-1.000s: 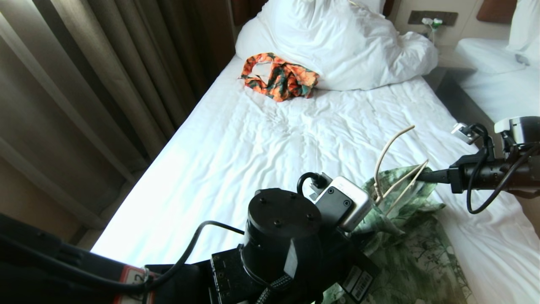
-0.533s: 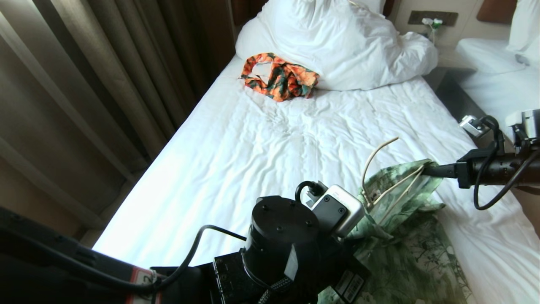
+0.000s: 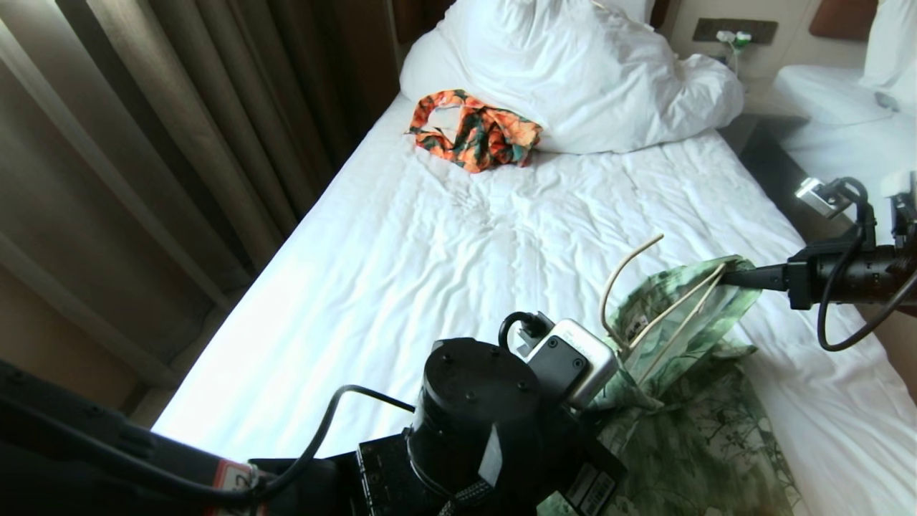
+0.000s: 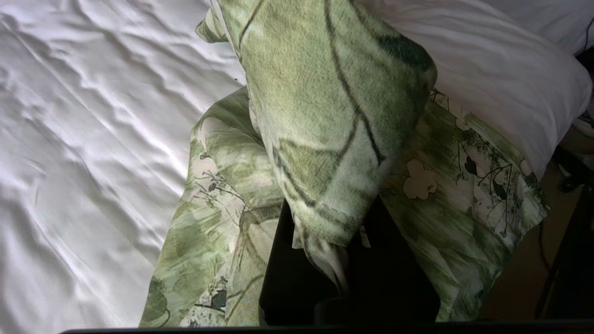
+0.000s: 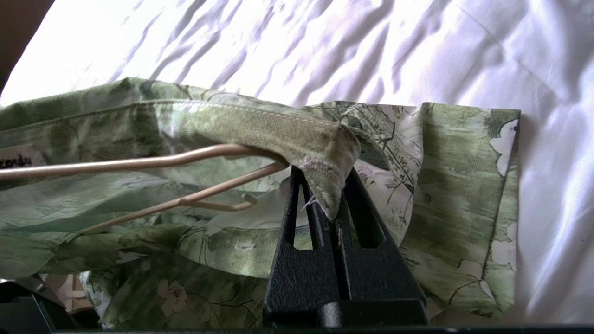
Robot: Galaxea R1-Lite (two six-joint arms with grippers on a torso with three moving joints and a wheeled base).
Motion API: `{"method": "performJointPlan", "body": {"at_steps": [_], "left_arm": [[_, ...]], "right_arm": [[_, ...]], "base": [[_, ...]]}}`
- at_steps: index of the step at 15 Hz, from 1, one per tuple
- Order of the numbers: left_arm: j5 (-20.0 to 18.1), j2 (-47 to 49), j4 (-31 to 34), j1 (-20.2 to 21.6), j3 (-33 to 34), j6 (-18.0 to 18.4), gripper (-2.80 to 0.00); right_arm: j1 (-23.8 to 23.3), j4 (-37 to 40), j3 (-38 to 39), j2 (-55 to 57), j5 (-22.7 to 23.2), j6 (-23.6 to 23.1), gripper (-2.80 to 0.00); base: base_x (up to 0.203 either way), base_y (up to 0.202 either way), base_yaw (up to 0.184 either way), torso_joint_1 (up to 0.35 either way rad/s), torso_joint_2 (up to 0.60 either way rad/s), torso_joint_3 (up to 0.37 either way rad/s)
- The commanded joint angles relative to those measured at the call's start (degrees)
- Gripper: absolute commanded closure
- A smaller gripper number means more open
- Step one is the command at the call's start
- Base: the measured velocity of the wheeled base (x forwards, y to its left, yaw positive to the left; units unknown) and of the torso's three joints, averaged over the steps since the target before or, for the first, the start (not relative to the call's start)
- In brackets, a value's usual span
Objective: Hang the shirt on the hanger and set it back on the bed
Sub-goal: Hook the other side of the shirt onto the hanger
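The pale green flowered shirt (image 3: 691, 430) lies bunched at the near right of the bed (image 3: 430, 272). Its upper part is lifted between both grippers. The thin cream hanger (image 3: 670, 312) sits inside that part with its hook sticking up. My right gripper (image 3: 722, 276) reaches in from the right and is shut on a seam corner of the shirt (image 5: 232, 125). The right gripper (image 5: 323, 185) pinches the cloth just beside the hanger (image 5: 139, 162) end. My left gripper (image 4: 325, 222) is shut on a fold of the shirt (image 4: 325, 93); my wrist hides it in the head view.
An orange-and-dark-green garment (image 3: 476, 132) lies near the bunched white duvet (image 3: 573, 72) at the bed's far end. Brown curtains (image 3: 179, 143) run along the left side. A dark gap (image 3: 770, 154) separates this bed from a second white bed (image 3: 845, 136) on the right.
My right gripper has risen a little, lifting the shirt's shoulder. The hanger's hook has tipped left and lower. My left wrist sank a little.
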Motion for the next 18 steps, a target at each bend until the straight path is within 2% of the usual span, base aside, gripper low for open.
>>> {"method": "performJointPlan", "body": {"at_steps": [1, 5, 14, 18], "left_arm": [[0.27, -0.88, -0.29, -0.72, 0.98, 0.06, 0.0], [0.2, -0.17, -0.3, -1.35, 3.25, -0.03, 0.0], [0.2, 3.52, -0.3, 0.14, 0.61, -0.12, 0.0], [0.07, 3.44, -0.3, 0.92, -1.18, -0.42, 0.0]], "right_arm": [[-0.01, -0.12, -0.08, 0.61, 0.15, -0.16, 0.0], [0.17, -0.49, -0.71, 1.9, -0.9, -0.24, 0.0], [0.16, 0.03, 0.31, -2.67, -0.29, -0.07, 0.0], [2.51, 0.2, 1.49, -7.26, 0.14, 0.05, 0.0]], "base": [[0.0, 0.0, 0.0, 0.0, 0.0, 0.0], [0.0, 0.0, 0.0, 0.0, 0.0, 0.0], [0.0, 0.0, 0.0, 0.0, 0.0, 0.0], [0.0, 0.0, 0.0, 0.0, 0.0, 0.0]]}}
